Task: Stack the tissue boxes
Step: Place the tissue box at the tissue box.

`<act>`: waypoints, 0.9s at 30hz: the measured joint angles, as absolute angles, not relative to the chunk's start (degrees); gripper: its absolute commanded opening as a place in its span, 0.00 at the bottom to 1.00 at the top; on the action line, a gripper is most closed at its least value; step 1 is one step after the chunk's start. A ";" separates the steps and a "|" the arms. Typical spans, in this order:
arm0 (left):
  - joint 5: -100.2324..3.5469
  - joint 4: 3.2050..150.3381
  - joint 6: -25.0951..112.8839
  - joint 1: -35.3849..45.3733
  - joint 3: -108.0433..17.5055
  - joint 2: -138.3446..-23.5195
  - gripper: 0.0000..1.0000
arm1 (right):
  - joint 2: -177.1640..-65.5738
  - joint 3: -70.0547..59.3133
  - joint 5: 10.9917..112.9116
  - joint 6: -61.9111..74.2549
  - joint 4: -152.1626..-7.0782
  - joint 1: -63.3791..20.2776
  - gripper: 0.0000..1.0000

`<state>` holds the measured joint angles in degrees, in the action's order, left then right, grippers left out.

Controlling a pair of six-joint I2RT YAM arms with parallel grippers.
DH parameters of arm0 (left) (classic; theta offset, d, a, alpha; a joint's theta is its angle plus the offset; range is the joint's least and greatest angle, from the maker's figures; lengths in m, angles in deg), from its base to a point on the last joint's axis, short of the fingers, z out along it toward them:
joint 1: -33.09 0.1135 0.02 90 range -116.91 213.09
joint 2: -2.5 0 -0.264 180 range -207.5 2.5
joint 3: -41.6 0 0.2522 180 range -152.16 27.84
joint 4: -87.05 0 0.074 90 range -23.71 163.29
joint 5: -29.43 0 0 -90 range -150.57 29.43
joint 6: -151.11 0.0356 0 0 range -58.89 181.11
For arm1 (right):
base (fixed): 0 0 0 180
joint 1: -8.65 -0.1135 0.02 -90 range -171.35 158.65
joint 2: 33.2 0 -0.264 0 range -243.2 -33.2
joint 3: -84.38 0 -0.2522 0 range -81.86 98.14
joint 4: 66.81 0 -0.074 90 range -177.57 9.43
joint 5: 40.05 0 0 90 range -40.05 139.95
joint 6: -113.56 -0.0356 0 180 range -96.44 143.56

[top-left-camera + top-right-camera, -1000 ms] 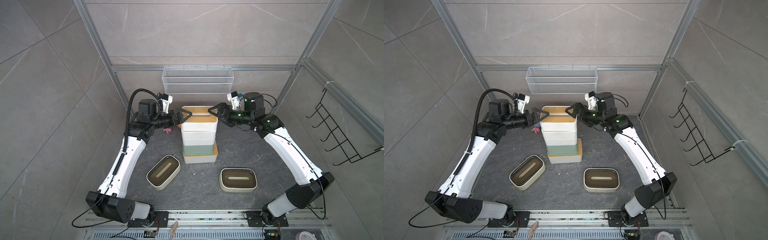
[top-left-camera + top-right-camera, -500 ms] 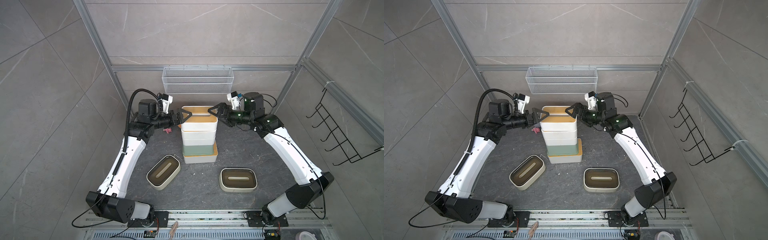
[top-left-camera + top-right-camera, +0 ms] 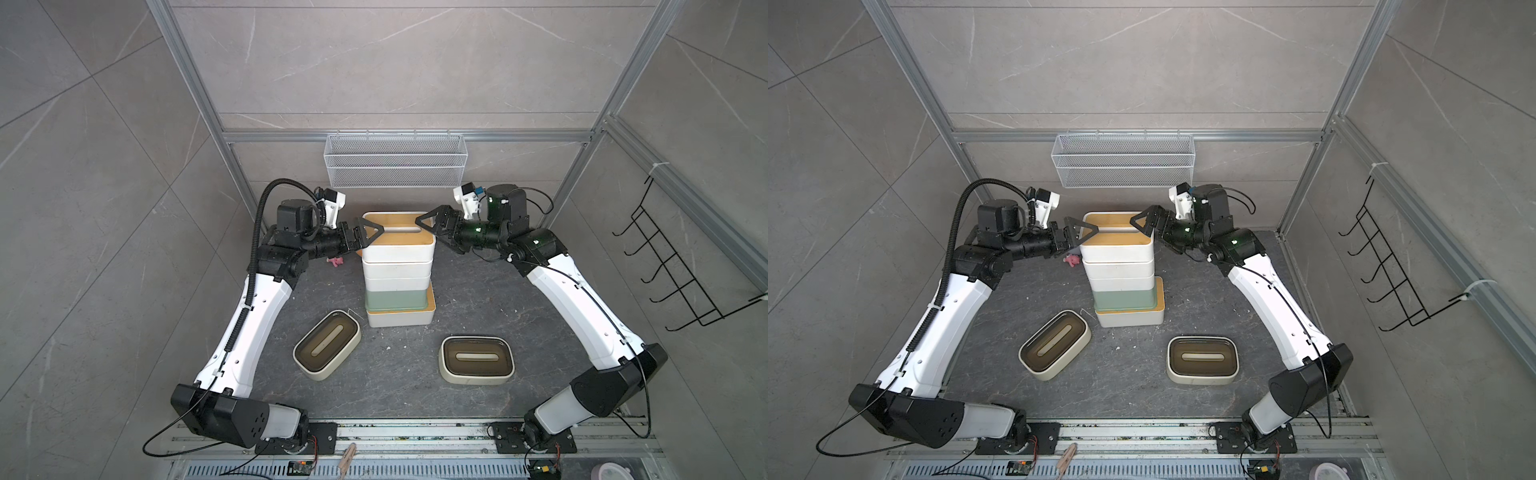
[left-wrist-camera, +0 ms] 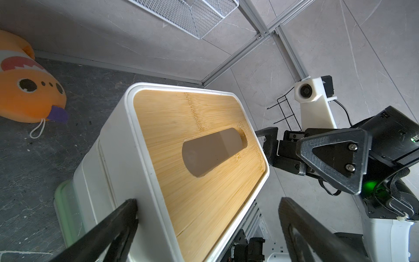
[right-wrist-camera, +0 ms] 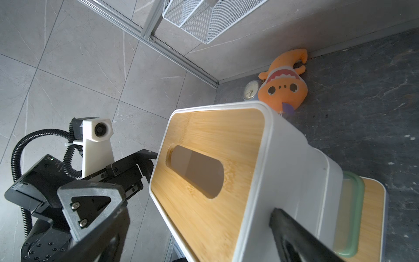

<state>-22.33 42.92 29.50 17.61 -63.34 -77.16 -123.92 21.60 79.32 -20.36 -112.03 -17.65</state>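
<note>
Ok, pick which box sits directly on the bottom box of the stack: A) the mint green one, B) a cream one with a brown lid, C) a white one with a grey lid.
A: in a top view the mint box rests right on the bottom box.

L gripper (image 3: 366, 237) jaws spread | R gripper (image 3: 431, 229) same | tips facing

Dark grey, stone-patterned tabletop (image 3: 399, 374), flecked with small pale crumbs. Directly on it, mid-surface: white box (image 3: 401, 318) with bamboo lid, at the base of a stack. Toward the front edge, well apart, both with dark-brown lids: angled cream box (image 3: 327, 351) and straight cream box (image 3: 476, 359). Against the back wall: orange fish toy (image 5: 283, 87), just beside a small round clock (image 5: 251, 90).
</note>
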 measured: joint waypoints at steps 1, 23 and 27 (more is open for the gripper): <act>-22.51 42.88 29.54 17.56 -63.34 -77.14 1.00 | -123.97 21.66 79.30 -20.36 -112.03 -17.65 1.00; -39.38 29.59 36.16 17.26 -63.58 -68.59 1.00 | -122.50 24.57 73.74 -18.59 -115.09 -18.20 1.00; -44.17 24.58 37.35 18.02 -56.59 -60.46 1.00 | -117.36 19.72 72.00 -18.18 -115.07 -17.48 1.00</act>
